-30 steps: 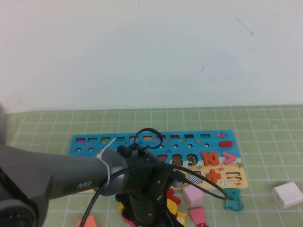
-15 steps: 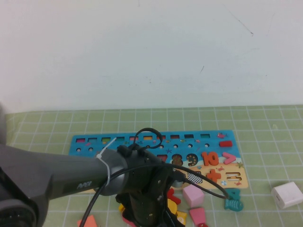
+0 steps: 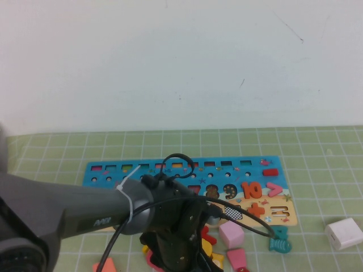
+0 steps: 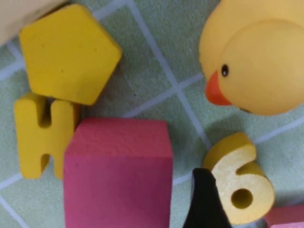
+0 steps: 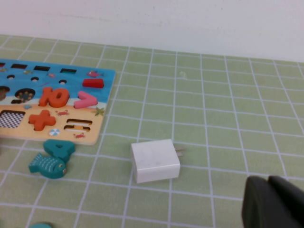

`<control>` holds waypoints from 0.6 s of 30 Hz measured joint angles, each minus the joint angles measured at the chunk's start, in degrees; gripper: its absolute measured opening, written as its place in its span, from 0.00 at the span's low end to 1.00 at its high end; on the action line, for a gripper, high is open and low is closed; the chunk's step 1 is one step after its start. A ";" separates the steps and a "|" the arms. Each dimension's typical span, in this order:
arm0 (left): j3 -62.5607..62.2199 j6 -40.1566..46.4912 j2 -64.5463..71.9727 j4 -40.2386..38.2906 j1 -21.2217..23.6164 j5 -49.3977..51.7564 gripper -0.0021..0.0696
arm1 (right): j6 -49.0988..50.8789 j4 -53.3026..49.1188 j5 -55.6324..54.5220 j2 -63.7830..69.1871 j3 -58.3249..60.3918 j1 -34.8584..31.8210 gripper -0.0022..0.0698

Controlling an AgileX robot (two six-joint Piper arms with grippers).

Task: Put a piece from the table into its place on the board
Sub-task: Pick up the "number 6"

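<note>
The yellow numeral 6 (image 4: 240, 183) lies flat on the green mat in the left wrist view. One black finger (image 4: 203, 202) of my left gripper stands against its side, and the other finger is out of frame. My left gripper (image 3: 180, 252) is low over the loose pieces in front of the board, under its own wrist. It is open and holds nothing. The board (image 3: 148, 172) lies behind it, partly covered by the arm, and its right end shows in the right wrist view (image 5: 57, 78). My right gripper (image 5: 270, 204) is shut and empty, above bare mat near the charger.
A yellow duck (image 4: 256, 52), a yellow pentagon block (image 4: 66, 52), a yellow H (image 4: 40, 135) and a pink cube (image 4: 118, 178) crowd round the 6. A teal fish (image 3: 279, 244) and a white charger (image 3: 343, 233) lie to the right.
</note>
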 joint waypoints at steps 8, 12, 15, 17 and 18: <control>-0.20 0.00 2.52 -0.49 0.00 0.13 0.57 | 0.00 0.00 0.00 0.00 0.00 0.00 0.03; -0.21 0.00 2.52 -0.49 0.00 0.13 0.54 | 0.00 0.00 0.00 0.00 0.00 0.00 0.03; -0.32 -0.26 2.52 -0.24 0.00 0.20 0.40 | 0.00 0.00 0.00 0.00 0.00 0.00 0.03; -0.43 -0.26 2.52 -0.17 0.00 0.27 0.40 | 0.00 0.00 0.00 0.00 0.00 0.00 0.03; -0.43 -0.26 2.52 -0.17 0.00 0.35 0.40 | 0.00 0.00 0.00 0.00 0.00 0.00 0.03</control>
